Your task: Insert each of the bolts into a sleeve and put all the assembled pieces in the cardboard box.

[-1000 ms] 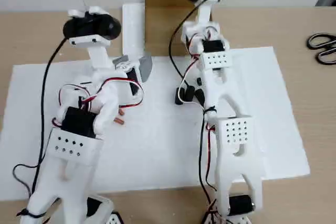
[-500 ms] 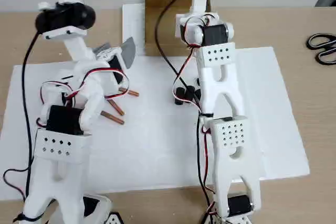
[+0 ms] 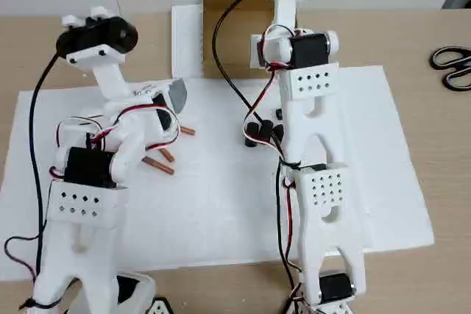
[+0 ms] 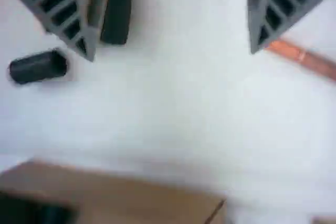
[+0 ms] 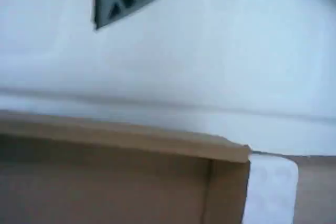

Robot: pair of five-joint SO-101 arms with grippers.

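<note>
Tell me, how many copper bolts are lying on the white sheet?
3. One bolt lies nearest the cardboard box; two more lie close together beside the left arm. Others may be hidden under the arm.

A small robotics lab or hobby workbench: a wooden tabletop (image 3: 412, 34) carries a white foam sheet (image 3: 221, 211), scissors (image 3: 452, 64) and two plastic arms (image 3: 324, 189) with exposed wiring.

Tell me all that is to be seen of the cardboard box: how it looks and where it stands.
The cardboard box is plain brown card, open at the top, with thin straight walls and a square corner. It stands upright on the table, at the far edge of the white sheet, with a white strip against one side. The right arm is above it. Its inside is in shadow, so its contents cannot be told.
</note>
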